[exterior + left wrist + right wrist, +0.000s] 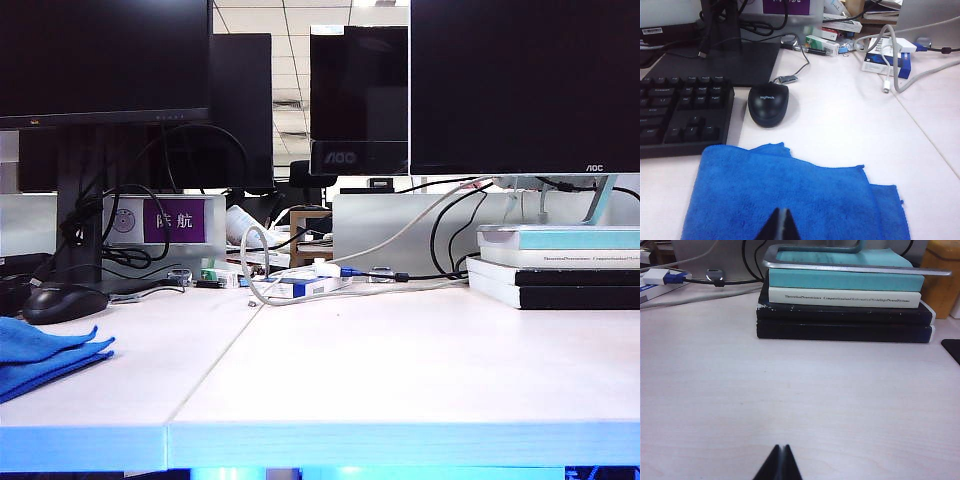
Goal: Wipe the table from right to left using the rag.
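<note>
Evidently the rag [790,200] lies flat on the table [400,380] at its far left, just in front of the mouse [768,102] and beside the keyboard [682,112], touching the keyboard but not the mouse by the look of it; in the exterior view only its right end shows at the left border of the frame [45,355]; neither arm appears in that view.

The left gripper [779,227] hangs over the near part of the rag with its 2 jaws pressed together, holding nothing; whether its tip touches the cloth cannot be told. The right gripper [779,465] is likewise closed and empty, over bare table on the right side, facing the stack of books [845,305]; it is well apart from the rag.

The rag looks soft, light and limp, folded in about 2 layers; it should bunch under a pinch and drag easily over the smooth top, though a loose layer may unfold or trail. A pinch on the thicker middle or a folded edge, catching both layers, seems the safest hold.

Its long axis runs left to right along the table's front edge; 1 layer sticks out as a lower flap toward the right, toward the seam.
</note>
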